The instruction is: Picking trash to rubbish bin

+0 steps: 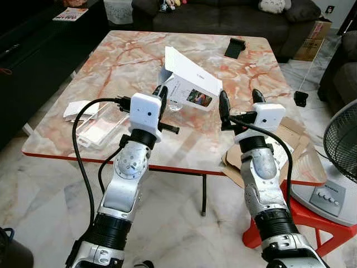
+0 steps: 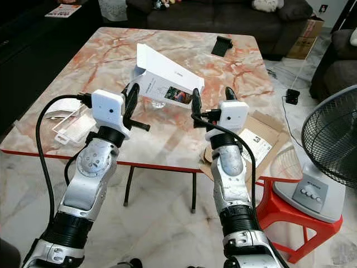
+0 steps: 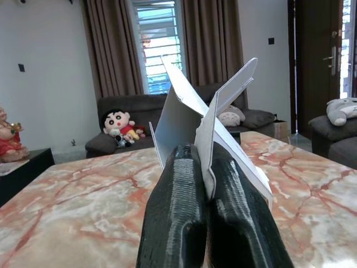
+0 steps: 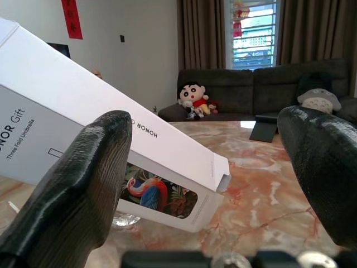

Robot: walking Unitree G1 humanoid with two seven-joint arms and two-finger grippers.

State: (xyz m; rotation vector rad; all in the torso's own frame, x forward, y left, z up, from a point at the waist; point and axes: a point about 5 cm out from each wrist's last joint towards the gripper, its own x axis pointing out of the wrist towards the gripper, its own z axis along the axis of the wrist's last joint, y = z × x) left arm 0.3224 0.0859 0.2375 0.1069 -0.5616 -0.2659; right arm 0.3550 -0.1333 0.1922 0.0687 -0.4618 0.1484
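One white box (image 1: 189, 84) is held open above the marble table (image 1: 122, 61), flap raised; inside hard to make out. Left gripper (image 3: 203, 184) has its fingers pinched together on the box's flap edge. Right gripper (image 1: 241, 106), fingers spread apart, sits just beside the box's end.

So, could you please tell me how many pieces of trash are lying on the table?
4: a small clear plastic item at the middle, near the white box gripped by the left tool; clear plastic packaging and paper at the left edge; opened brown cardboard at the right. More may be hidden behind the box.
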